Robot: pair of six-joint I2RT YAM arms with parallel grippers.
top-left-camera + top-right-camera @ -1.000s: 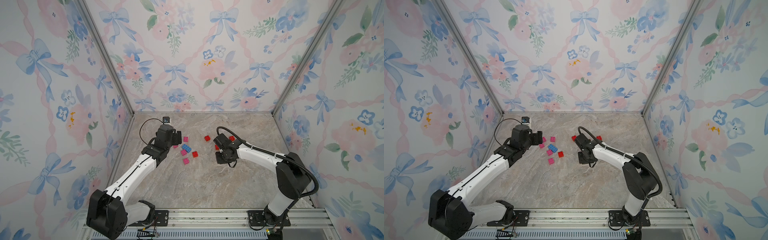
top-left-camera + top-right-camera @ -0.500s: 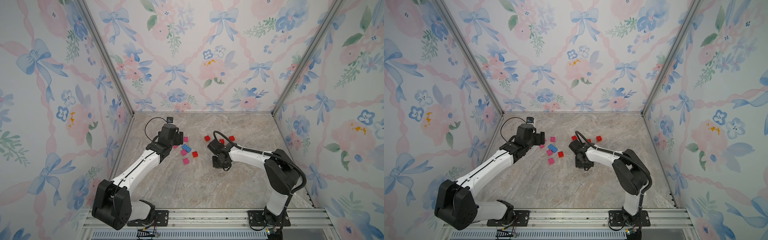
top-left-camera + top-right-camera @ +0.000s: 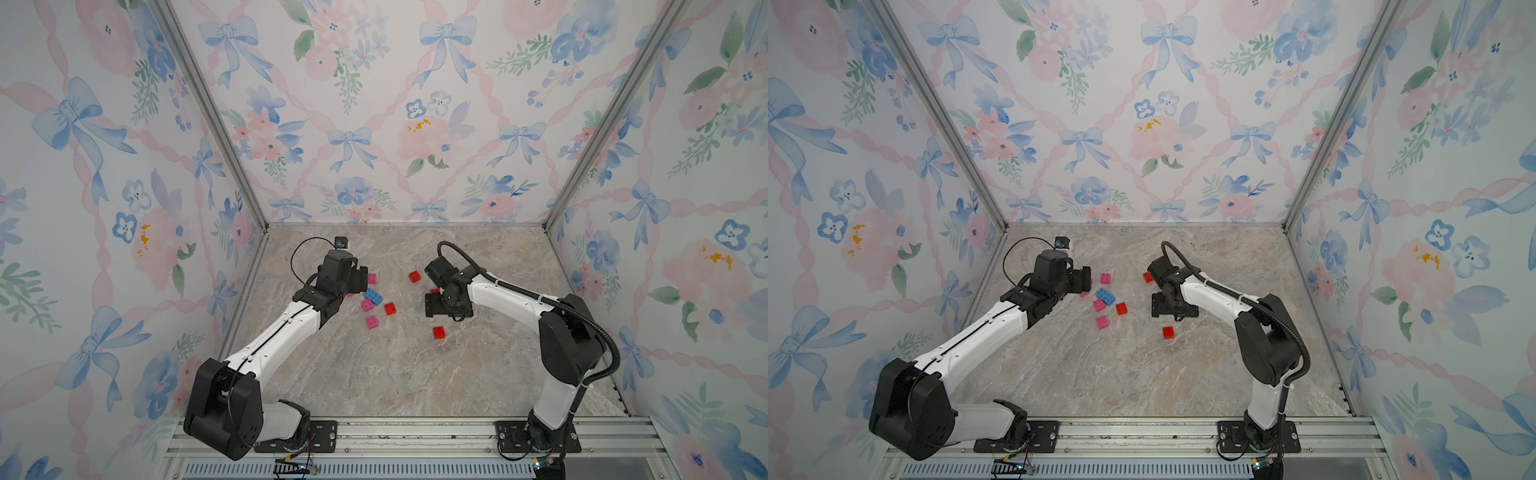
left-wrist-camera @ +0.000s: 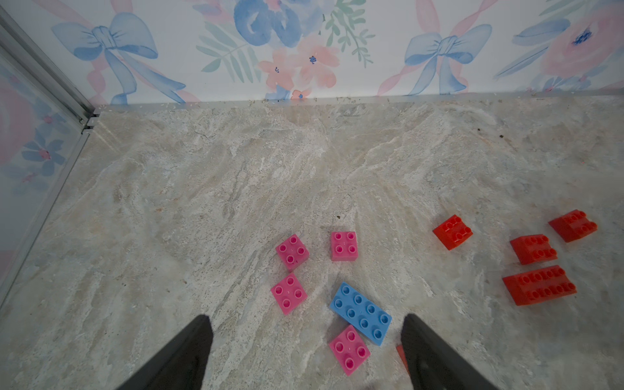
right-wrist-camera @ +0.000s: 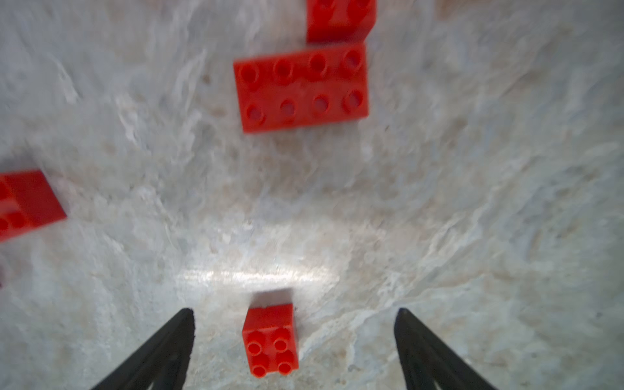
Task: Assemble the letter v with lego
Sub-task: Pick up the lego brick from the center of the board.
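Lego [image 3: 372,322] lies loose on the marble table [image 3: 395,374], no V formed: pink squares [image 4: 292,252] and a blue brick [image 4: 360,314] by the spread left gripper [image 4: 305,319], red ones [image 4: 452,232] by the right gripper [image 5: 294,310], spread just clear of a small red brick [image 5: 270,339]; nearly all assembly remains.

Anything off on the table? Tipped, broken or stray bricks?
Nothing stands out. Pink bricks, the blue brick and red bricks lie loose and unjoined on the table, none visibly damaged. A small red brick sits ungripped near the open right claw.
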